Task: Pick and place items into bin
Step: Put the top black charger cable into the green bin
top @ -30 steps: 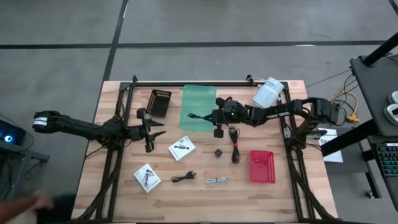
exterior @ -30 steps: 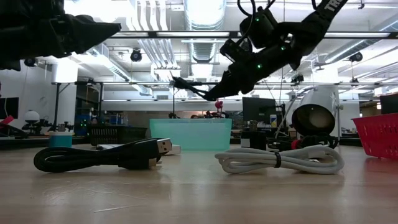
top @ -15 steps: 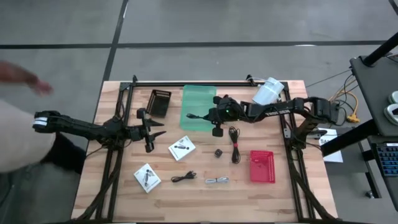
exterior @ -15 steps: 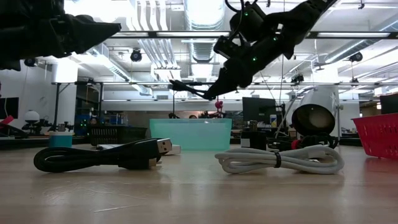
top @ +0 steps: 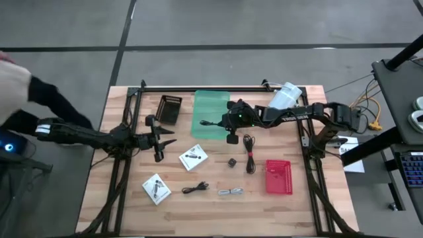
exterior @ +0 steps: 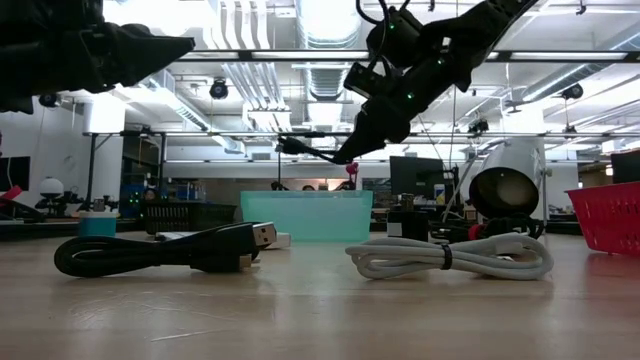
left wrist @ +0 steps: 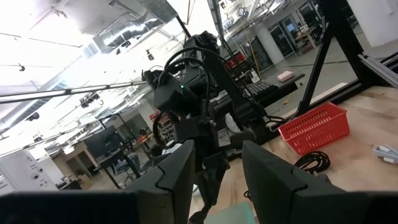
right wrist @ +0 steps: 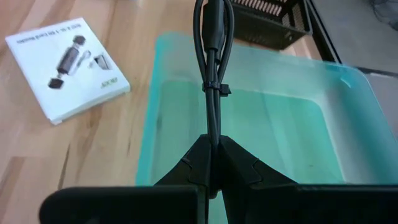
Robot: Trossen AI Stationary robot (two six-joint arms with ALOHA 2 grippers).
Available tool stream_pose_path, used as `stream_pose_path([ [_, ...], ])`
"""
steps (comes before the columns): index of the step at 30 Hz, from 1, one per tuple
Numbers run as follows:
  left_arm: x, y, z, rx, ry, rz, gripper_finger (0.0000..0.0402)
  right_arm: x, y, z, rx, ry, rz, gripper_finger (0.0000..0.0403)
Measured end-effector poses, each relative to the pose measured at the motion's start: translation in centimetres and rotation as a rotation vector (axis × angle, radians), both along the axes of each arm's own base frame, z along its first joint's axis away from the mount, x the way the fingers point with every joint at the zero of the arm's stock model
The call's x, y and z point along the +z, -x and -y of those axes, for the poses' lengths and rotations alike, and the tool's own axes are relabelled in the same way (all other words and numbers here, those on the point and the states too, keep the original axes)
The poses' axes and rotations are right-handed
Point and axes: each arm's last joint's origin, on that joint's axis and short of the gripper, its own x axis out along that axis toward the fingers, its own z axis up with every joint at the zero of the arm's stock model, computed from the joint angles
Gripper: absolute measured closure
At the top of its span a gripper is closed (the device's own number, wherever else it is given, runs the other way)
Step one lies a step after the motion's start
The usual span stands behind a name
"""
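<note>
My right gripper [top: 221, 122] hangs over the green bin [top: 211, 114], shut on a thin black tied cable [right wrist: 213, 74]. The cable sticks out over the bin toward the table's left [exterior: 300, 150]. On the table lie two white packets [top: 193, 157] [top: 156, 188], a black cable [top: 195, 188], a pale grey cable [top: 230, 192], a dark cube [top: 232, 161] and another black cable [top: 248, 152]. My left gripper [top: 165, 137] waits open at the table's left, its fingers apart in the left wrist view [left wrist: 217, 180]. My right gripper pinches one end of the black cable bundle [right wrist: 213, 135] between its two fingertips. The fingers slant down from the table's right and lie along the cable. The bundle is lifted clear above the bin and reaches out nearly level beyond the fingers, held together by a tie [right wrist: 216, 88].
A black basket [top: 168, 109] stands left of the bin, and a red basket [top: 278, 176] sits at the near right. A large white cylinder [top: 284, 98] lies at the far right. A person's leg [top: 39, 99] shows beyond the table's left edge.
My right arm's wrist has risen and the gripper has tipped to point more steeply down, staying shut over the bin. The cable's free end has dropped a little and now lies nearly level. A person has moved about beyond the table's left edge.
</note>
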Motion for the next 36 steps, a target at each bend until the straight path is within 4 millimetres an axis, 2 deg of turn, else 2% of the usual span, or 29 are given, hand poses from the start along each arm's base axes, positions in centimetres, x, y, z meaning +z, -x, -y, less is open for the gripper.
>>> stream_pose_path([
  [12, 0.0, 0.0, 0.0, 0.0, 0.0, 0.0, 0.0283, -0.3, 0.5, 1.0, -0.078, -0.08, -0.028, 0.0394],
  [22, 0.0, 0.0, 0.0, 0.0, 0.0, 0.0, 0.0283, 1.7, -0.1, 1.5, -0.049, -0.091, -0.055, 0.0394],
  [36, 0.0, 0.0, 0.0, 0.0, 0.0, 0.0, 0.0283, 3.3, -0.3, 2.1, -0.02, -0.122, -0.122, 0.0394],
])
